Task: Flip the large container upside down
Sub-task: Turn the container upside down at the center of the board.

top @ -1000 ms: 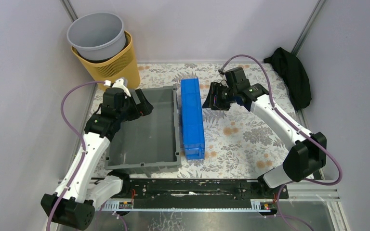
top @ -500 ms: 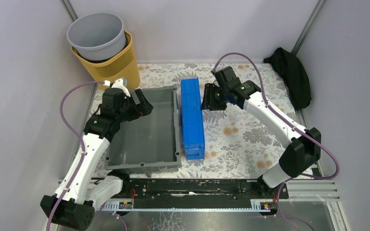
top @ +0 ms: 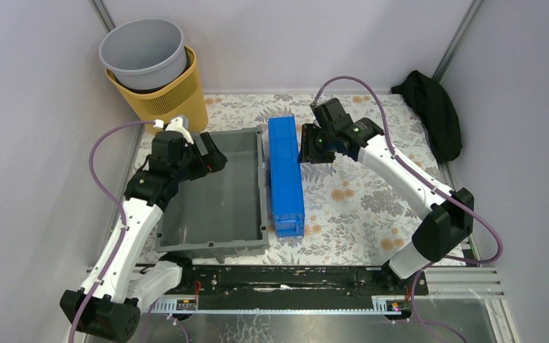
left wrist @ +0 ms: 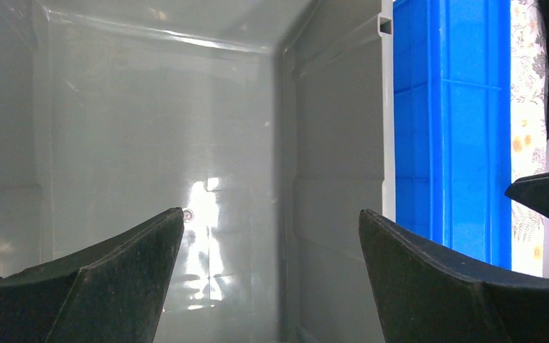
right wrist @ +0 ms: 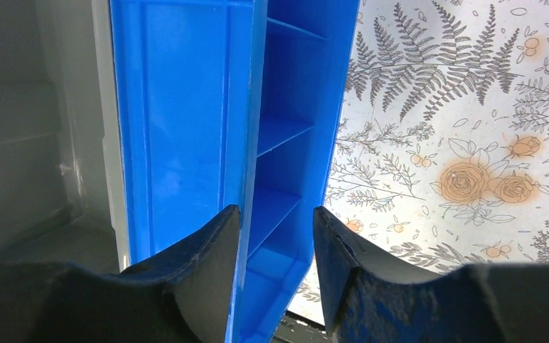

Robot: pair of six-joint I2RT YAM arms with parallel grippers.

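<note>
The large container is a dark-grey crate standing open side up at the left centre of the table. Its inside shows in the left wrist view, and one wall in the right wrist view. My left gripper hangs open and empty over the crate's far left part. A blue ribbed tray stands on its side against the crate's right wall. My right gripper is open at the tray's far end. The tray's upper edge runs just inside its left finger.
A round light-grey bucket sits in a yellow basket at the back left corner. A black cloth bundle lies at the back right. The flowered tablecloth shows right of the tray. A black rail runs along the near edge.
My right gripper has turned a little at the blue tray's far end. The left arm, the crate and the tray have not moved.
</note>
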